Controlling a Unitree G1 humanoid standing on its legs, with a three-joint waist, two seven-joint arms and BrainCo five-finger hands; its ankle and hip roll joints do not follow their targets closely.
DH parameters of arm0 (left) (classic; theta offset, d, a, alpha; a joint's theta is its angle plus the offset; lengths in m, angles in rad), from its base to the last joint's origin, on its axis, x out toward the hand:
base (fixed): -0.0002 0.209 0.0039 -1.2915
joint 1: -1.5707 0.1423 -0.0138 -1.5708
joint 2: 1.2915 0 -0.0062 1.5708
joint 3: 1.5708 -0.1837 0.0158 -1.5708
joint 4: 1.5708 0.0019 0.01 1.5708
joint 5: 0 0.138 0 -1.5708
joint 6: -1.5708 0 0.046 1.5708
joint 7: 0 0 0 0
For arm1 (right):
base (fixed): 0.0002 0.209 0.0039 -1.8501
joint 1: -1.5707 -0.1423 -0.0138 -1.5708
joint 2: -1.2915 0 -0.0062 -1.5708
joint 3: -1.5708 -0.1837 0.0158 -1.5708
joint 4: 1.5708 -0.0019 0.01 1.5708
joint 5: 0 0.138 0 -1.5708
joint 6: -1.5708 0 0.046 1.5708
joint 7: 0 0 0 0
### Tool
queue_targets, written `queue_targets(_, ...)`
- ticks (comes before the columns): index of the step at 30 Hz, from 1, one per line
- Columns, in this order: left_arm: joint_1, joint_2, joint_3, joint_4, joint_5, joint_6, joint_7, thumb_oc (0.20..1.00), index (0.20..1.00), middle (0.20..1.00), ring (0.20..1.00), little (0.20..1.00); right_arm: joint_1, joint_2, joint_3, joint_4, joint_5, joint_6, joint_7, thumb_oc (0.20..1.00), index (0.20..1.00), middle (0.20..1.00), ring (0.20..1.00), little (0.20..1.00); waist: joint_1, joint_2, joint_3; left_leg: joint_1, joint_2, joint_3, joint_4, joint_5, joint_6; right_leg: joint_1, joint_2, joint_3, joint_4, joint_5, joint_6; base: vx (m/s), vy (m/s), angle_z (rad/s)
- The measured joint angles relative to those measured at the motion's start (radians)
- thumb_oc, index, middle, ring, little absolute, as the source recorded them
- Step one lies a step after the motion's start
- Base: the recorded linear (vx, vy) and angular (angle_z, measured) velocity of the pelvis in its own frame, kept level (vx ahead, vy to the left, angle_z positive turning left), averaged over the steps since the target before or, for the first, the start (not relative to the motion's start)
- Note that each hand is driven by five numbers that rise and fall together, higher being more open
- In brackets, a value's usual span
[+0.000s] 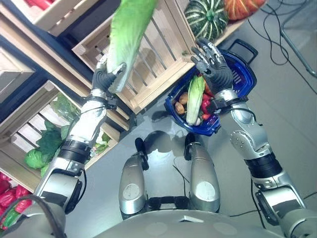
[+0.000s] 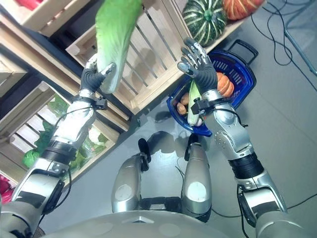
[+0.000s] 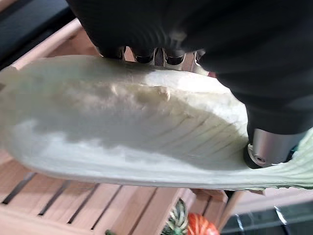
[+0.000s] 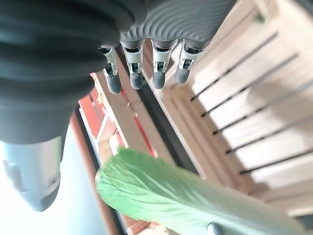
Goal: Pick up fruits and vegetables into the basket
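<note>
- Silver, dark-tipped fingers of our left hand [image 1: 105, 75] curl round the pale stalk end of a long cabbage [image 1: 128, 34], thumb pressed against it; in the left wrist view the white ribbed base [image 3: 127, 127] lies across the palm, clamped.
- From that grip, in the upper left of the eye views, the cabbage rises with its green leafy end at the top edge of the frame, tilted slightly right, in front of a slatted wooden crate [image 1: 158, 54].
- Our right hand [image 1: 212, 62] is held up right of centre, fingers apart and straight, holding nothing; in its own wrist view the fingers [image 4: 134, 71] hang loose above the green leaf tip [image 4: 186, 196], not touching it.
- Just below and behind the right hand we see the blue basket [image 1: 245, 79] on the grey floor, beside the crate's corner.
- Inside the basket lie a second long pale-green cabbage [image 1: 194, 99], something orange [image 2: 224, 85], brownish tubers [image 1: 181, 103] and red pieces [image 1: 205, 105]; we cannot tell the red pieces apart.
- In the upper right of the frame a striped green squash [image 1: 206, 17] and an orange pumpkin [image 1: 242, 7] sit on the shelf.
- At the lower left, another wooden crate [image 1: 17, 144] holds leafy greens [image 1: 49, 141], with red vegetables [image 1: 9, 191] at the frame's left edge.
</note>
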Motion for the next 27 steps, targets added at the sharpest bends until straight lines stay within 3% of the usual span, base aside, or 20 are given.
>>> queue_targets(5, 0.029, 0.001, -0.023, -0.067, 0.104, -0.017, 0.027, 0.2, 0.2, 0.2, 0.2, 0.2, -0.006, 0.058, 0.032, 0.022, 0.042, -0.012, -0.05, 1.0, 1.0, 1.0, 1.0, 1.0, 0.031, -0.01, -0.033, 0.082, 0.003, 0.0, -0.039, -0.001, 0.0, 0.101, 0.007, -0.024, -0.051, 0.003, 0.011, 0.1, -0.058, 0.1)
queue_targets(7, 0.06, -0.001, -0.038, -0.076, 0.158, -0.026, 0.05, 0.2, 0.2, 0.2, 0.2, 0.2, 0.003, 0.08, 0.07, 0.051, 0.059, -0.018, -0.07, 1.0, 1.0, 1.0, 1.0, 1.0, 0.047, -0.035, -0.158, 0.047, 0.0, 0.003, -0.055, -0.001, -0.001, 0.069, 0.007, -0.027, -0.065, 0.0, 0.016, 0.13, -0.067, 0.09)
queue_targets(10, 0.059, -0.001, -0.071, -0.076, 0.249, -0.026, 0.068, 0.2, 0.2, 0.2, 0.2, 0.2, 0.001, 0.091, 0.09, 0.069, 0.083, -0.029, -0.094, 1.0, 1.0, 1.0, 1.0, 1.0, 0.048, -0.061, -0.206, 0.078, -0.009, 0.003, -0.067, -0.004, 0.004, 0.114, 0.003, -0.03, -0.09, 0.002, 0.026, 0.08, -0.035, 0.13)
queue_targets(15, 0.057, 0.0, -0.106, -0.077, 0.328, -0.007, 0.068, 0.2, 0.2, 0.2, 0.2, 0.2, -0.001, 0.126, 0.12, 0.114, 0.107, -0.029, -0.129, 1.0, 1.0, 1.0, 1.0, 1.0, 0.059, -0.07, -0.22, 0.099, -0.019, 0.002, -0.065, -0.01, 0.012, 0.148, -0.003, -0.03, -0.115, 0.01, 0.039, 0.08, -0.017, 0.05)
queue_targets(27, 0.063, 0.0, -0.184, -0.128, 0.468, 0.063, 0.001, 0.2, 0.2, 0.2, 0.2, 0.2, 0.0, 0.136, 0.165, 0.166, 0.166, 0.046, -0.186, 1.0, 1.0, 1.0, 1.0, 1.0, 0.057, -0.071, -0.223, 0.103, -0.026, 0.003, -0.061, -0.009, 0.02, 0.154, -0.011, -0.028, -0.115, 0.015, 0.042, 0.01, -0.003, 0.0)
